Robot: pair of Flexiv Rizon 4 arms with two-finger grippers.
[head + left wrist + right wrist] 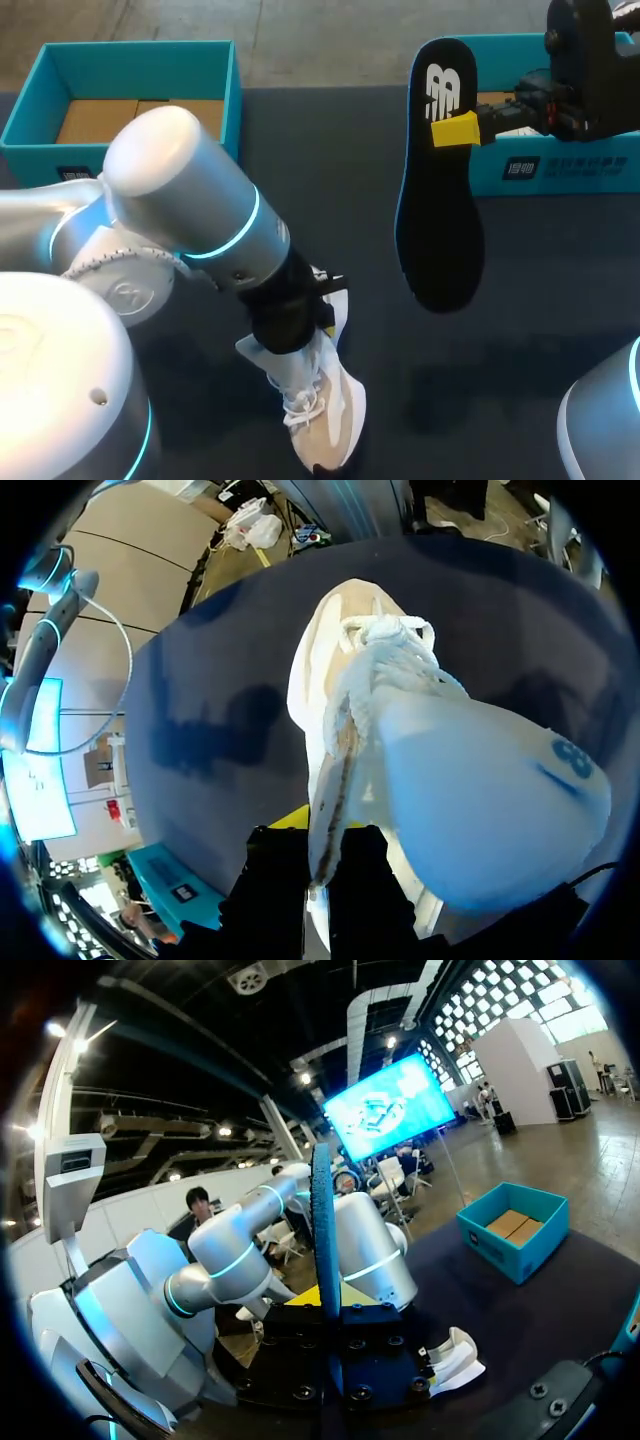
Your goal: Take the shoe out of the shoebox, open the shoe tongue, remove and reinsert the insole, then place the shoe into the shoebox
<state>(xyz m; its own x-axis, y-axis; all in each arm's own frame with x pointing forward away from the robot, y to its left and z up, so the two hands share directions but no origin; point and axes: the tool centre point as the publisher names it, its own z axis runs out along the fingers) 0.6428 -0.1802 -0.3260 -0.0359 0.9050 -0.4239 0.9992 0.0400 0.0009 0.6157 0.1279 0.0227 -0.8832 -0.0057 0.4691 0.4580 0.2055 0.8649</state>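
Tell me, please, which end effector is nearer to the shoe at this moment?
Left. The left end effector is clamped on the shoe itself; the right end effector holds the insole up by the right-hand shoebox, well apart from the shoe.

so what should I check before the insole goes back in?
1. Insole gripped: ok. The right gripper pinches it near the logo end, and it hangs above the table.
2. Shoe held: ok. In the left wrist view the left gripper has a finger on each side of the shoe's edge.
3. Shoe opening free, tongue back: cannot tell. The left arm covers it in the head view.
4. Insole lined up over the shoe: not ok. It hangs off to the shoe's side, in front of the shoebox.
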